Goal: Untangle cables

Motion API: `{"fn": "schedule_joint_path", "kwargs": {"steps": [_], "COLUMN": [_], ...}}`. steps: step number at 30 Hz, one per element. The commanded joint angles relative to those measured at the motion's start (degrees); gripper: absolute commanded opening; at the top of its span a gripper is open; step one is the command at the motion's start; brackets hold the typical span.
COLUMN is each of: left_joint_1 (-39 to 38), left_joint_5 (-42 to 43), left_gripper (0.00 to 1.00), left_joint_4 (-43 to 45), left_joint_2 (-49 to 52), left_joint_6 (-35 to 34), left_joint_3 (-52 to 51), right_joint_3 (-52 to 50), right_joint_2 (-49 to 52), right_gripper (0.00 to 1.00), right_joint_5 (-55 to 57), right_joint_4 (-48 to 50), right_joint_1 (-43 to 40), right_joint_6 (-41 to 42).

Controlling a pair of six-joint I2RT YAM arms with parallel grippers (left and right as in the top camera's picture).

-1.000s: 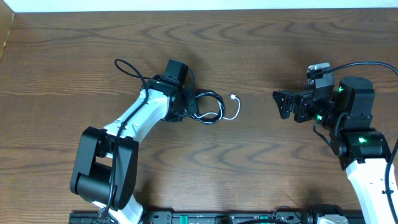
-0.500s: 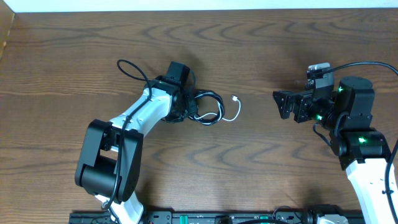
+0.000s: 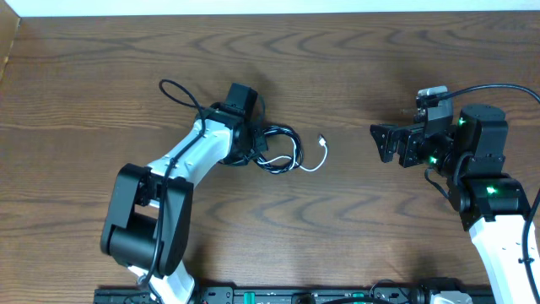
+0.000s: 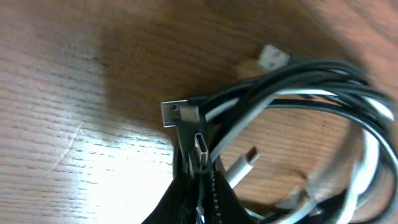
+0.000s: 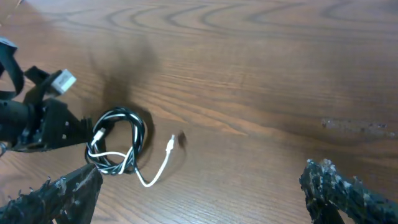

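Left gripper (image 3: 262,147): jaws pressed together on the cables, pinching the coil at the edge nearest the wrist

Left fingertips (image 4: 180,199): meeting in a point at the bottom of the left wrist view, with cords running in between them; which of the two cords is actually caught cannot be told

Cables (image 3: 281,149): a small tangled coil on the table straight off the left gripper's tips and touching them; well apart from the right gripper, out in front of its jaws

Black cable (image 4: 323,71): several loops stacked together, sweeping out ahead of the left fingertips and off to one side

White cable (image 4: 249,107): threaded through the black loops; its free tail (image 3: 310,162) curls out of the coil on the side away from the left gripper

White plug (image 3: 321,141): at the end of that tail, lying clear of the coil, about midway between the two grippers as seen from above

Silver USB plug (image 4: 176,113): flat and metallic, just ahead of the left fingertips

Small oval plug (image 4: 202,148): right at the left fingertips, apparently touching them

Right gripper (image 3: 380,142): jaws spread wide with nothing between them, facing the coil over bare wood

Right fingers (image 5: 68,190): at the lower corners of the right wrist view, the coil ahead and towards the left-hand one

Table (image 3: 354,67): dark wood grain under both grippers

Arm cable (image 3: 173,91): thicker black lead looping behind the left gripper, alongside its arm
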Motion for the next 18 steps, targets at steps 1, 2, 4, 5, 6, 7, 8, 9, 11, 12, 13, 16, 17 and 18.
{"fn": "schedule_joint_path", "kwargs": {"steps": [1, 2, 4, 5, 6, 7, 8, 9, 11, 12, 13, 16, 17, 18], "left_joint_1": [0.1, 0.1, 0.1, 0.1, 0.1, 0.0, -0.1, -0.2, -0.5, -0.7, -0.7, -0.8, -0.8, -0.8], "left_joint_5": [1.3, 2.3, 5.1, 6.3, 8.7, 10.3, 12.0, 13.6, 16.3, 17.3, 18.0, 21.5, 22.9, 24.0], "left_gripper": [0.08, 0.08, 0.08, 0.08, 0.08, 0.08, 0.08, 0.08, 0.08, 0.08, 0.08, 0.08, 0.08, 0.08], "left_joint_4": [0.8, 1.4, 3.8, 4.6, 6.2, 7.0, 7.8, 8.5, 9.4, 9.6, 9.9, 11.8, 13.0, 14.3], "left_joint_2": [-5.0, -6.2, -9.2, -10.2, -11.6, -12.3, -12.9, -13.2, -13.5, -13.5, -13.5, -13.5, -13.5, -13.5], "left_joint_6": [6.9, 7.9, 8.7, 8.7, 8.7, 8.7, 8.6, 8.6, 7.7, 6.9, 6.1, 3.6, 2.7, 1.4], "left_joint_3": [4.2, 4.7, 4.9, 4.9, 4.9, 4.9, 4.9, 4.9, 4.9, 4.9, 4.9, 4.9, 4.9, 4.9], "right_joint_3": [1.4, 1.4, 1.4, 1.4, 1.4, 1.4, 1.4, 1.4, 1.4, 1.4, 1.4, 1.4, 1.4, 1.4], "right_joint_2": [0.1, 0.1, 0.1, 0.1, 0.1, 0.1, 0.1, 0.1, 0.1, 0.1, 0.1, 0.3, 0.5, 0.9], "right_gripper": [0.99, 0.99, 0.99, 0.99, 0.99, 0.99, 0.99, 0.99, 0.99, 0.99, 0.98, 0.94, 0.94, 0.92], "right_joint_5": [0.3, 0.3, 0.3, 0.3, 0.2, 0.2, 0.2, 0.2, -0.2, -0.6, -1.0, -1.5, -1.5, -1.8], "right_joint_4": [0.0, 0.0, 0.2, 0.5, 0.8, 1.1, 1.4, 1.7, 2.4, 2.8, 3.0, 3.2, 3.2, 3.2], "right_joint_1": [0.2, 0.2, 0.2, 0.3, 0.3, 0.3, 0.3, 0.3, 0.3, 0.3, 0.3, 0.3, 0.3, 0.3], "right_joint_6": [-0.3, -0.3, -0.3, -0.3, -0.1, 0.4, 1.1, 1.9, 3.5, 4.1, 4.5, 6.4, 6.8, 6.8]}}
